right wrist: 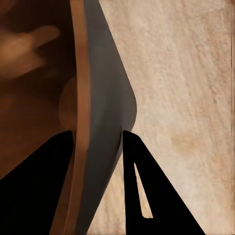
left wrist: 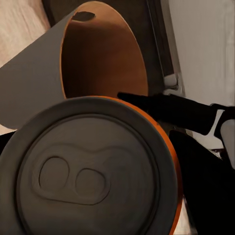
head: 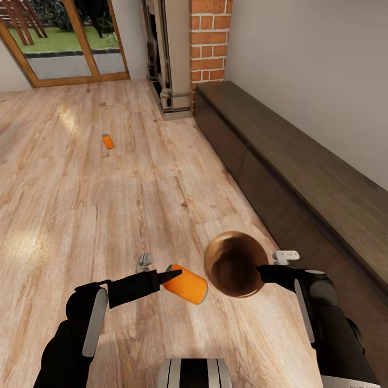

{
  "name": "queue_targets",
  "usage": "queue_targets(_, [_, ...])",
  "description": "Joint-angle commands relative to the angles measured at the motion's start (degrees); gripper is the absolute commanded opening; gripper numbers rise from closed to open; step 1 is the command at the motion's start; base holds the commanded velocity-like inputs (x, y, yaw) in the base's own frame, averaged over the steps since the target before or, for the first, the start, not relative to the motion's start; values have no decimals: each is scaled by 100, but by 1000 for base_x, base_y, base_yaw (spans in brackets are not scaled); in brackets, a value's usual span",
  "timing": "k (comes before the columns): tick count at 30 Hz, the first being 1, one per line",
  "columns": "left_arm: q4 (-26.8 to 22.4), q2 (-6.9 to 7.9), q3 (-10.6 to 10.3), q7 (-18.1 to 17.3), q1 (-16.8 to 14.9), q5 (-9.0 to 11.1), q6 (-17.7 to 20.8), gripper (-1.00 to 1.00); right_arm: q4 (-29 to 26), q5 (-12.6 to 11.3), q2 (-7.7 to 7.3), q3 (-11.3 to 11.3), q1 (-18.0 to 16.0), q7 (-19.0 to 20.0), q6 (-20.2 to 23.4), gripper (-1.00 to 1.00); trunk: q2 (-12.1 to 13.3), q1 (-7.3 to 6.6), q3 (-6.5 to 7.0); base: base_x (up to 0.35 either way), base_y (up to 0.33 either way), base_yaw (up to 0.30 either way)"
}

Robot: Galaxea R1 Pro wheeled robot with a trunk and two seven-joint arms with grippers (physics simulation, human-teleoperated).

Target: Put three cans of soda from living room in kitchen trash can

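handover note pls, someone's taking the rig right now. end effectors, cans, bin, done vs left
Left end effector: shut on an orange can, held lying sideways, silver top toward the left wrist.
Right end effector: shut on the wall of the trash bin, held off the wood floor, open mouth facing the can.
Second orange can: on the floor farther ahead, toward the glass door.
Done: no can visibly inside the bin yet.
Left: drop the held can in, fetch the floor can, locate the third can, take the bin to the kitchen.
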Motion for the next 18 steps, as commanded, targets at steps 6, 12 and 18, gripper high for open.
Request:
queue_targets(6, [2, 0, 6, 3, -7, 223, -5, -100, 127, -50, 13, 10, -1, -76, -192, -100, 0, 0, 0, 0, 0, 0])
queue_targets(12, [1, -4, 7, 3, -16, 564, -5, -100, 142, -50, 16, 19, -1, -88, -214, -100, 0, 0, 0, 0, 0, 0])
queue_targets(18, [7, -23, 7, 16, -24, 958, -5, -100, 143, -50, 16, 19, -1, -84, -215, -100, 0, 0, 0, 0, 0, 0])
